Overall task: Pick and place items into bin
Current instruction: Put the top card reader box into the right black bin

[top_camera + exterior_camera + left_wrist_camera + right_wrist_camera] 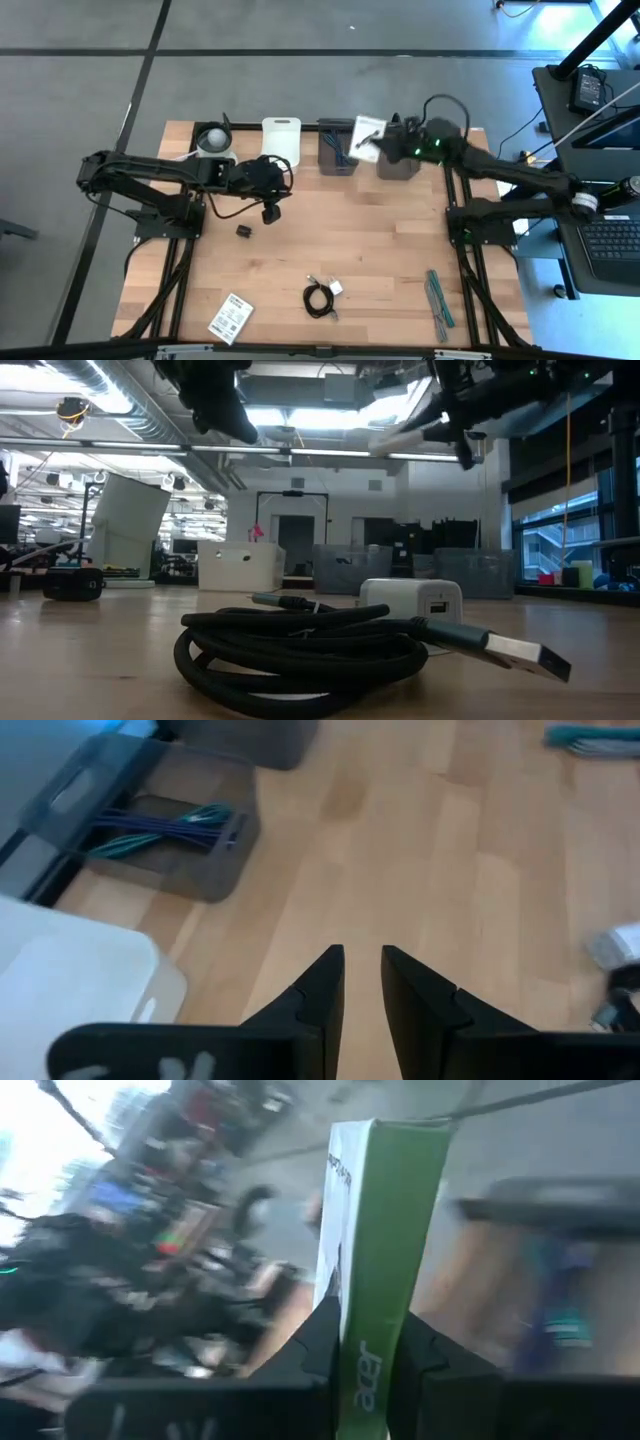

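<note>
My left hand [271, 212] hangs over the worktop [380, 250] with nothing in it, fingers a bit apart, the little black cube [243, 231] just beside it. A printed card [231, 317] lies at the near edge, then the coiled black cable [320, 299] and the teal strips [438, 301]. My right hand [383, 143] pinches a white and green packet [375, 1270], up by the grey bins [338, 148], over one of them I think.

Light: bright ceiling lamps, window glare | right wrist view: blurred, perhaps motion
</note>
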Available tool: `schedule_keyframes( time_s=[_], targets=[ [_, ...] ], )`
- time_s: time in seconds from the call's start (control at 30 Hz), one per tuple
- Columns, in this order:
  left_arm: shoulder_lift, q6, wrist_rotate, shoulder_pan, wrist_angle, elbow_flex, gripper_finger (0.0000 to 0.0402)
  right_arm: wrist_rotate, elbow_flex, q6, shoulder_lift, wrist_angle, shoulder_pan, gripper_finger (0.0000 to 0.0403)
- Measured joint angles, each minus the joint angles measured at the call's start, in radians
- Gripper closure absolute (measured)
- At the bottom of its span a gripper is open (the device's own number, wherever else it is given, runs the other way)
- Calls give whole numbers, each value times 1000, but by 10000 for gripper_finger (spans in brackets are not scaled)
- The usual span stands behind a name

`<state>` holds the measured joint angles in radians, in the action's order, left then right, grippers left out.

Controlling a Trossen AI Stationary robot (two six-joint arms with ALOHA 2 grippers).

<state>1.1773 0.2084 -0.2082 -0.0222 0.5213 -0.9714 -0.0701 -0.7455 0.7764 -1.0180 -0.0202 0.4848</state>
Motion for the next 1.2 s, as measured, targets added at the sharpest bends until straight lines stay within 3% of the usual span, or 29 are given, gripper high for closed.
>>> schedule_keyframes(
  time_s=[0.13, 0.27, 0.43, 0.67, 0.8, 1.2],
  targets=[
    [0, 60, -58, -22, -4, 0, 337, -59, -162, -144, -10, 316, 162, 362],
    [0, 87, -63, -56, -27, 0, 337, -63, -337, -286, -99, 645, 295, 362],
    [0, 97, -64, -101, -40, 0, 337, -62, -452, -366, -271, 860, 419, 362],
    [0, 164, -64, -137, -39, 0, 337, -117, -398, -404, -401, 900, 492, 360],
    [0, 174, -64, -139, -39, 0, 337, -172, -328, -392, -403, 769, 507, 363],
    [0, 172, -116, -138, -39, 0, 337, -241, -173, -362, -403, 650, 530, 357]
  ],
)
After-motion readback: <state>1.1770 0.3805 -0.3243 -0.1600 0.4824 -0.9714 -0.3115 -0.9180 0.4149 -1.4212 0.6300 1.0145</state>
